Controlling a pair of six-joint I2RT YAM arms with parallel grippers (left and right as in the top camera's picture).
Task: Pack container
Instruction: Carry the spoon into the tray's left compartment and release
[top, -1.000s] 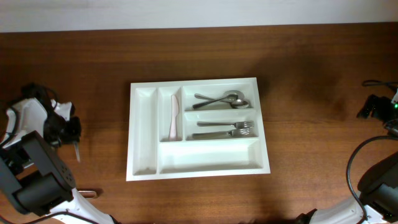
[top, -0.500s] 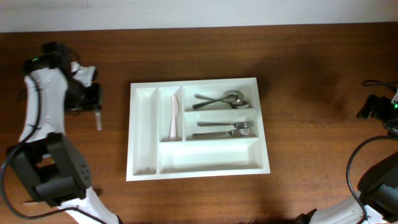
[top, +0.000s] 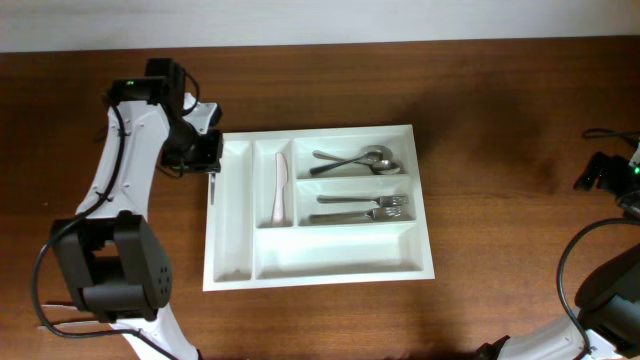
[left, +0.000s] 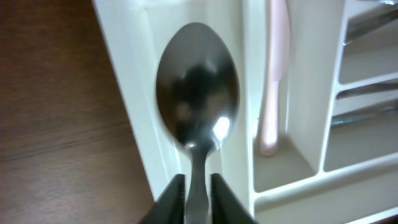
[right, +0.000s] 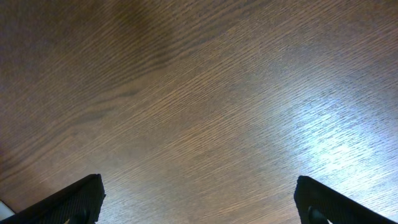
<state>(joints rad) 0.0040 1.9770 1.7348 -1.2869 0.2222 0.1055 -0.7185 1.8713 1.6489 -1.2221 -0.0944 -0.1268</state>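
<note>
Both jaws of my left gripper (left: 198, 186) pinch spoon (left: 198, 93) handle, bowl ahead over container (left: 134, 62) edge, slots running away from me. Overhead alone shows container long axis crosswise. My right gripper (right: 199, 199) gapes, container well off.

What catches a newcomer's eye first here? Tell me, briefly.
The left pincer clamps a shiny spoon by its handle, bowl over the left edge of the white container. Inside lie a pink knife in a narrow slot, spoons and forks to its right. The right pincer gapes over the table.
</note>
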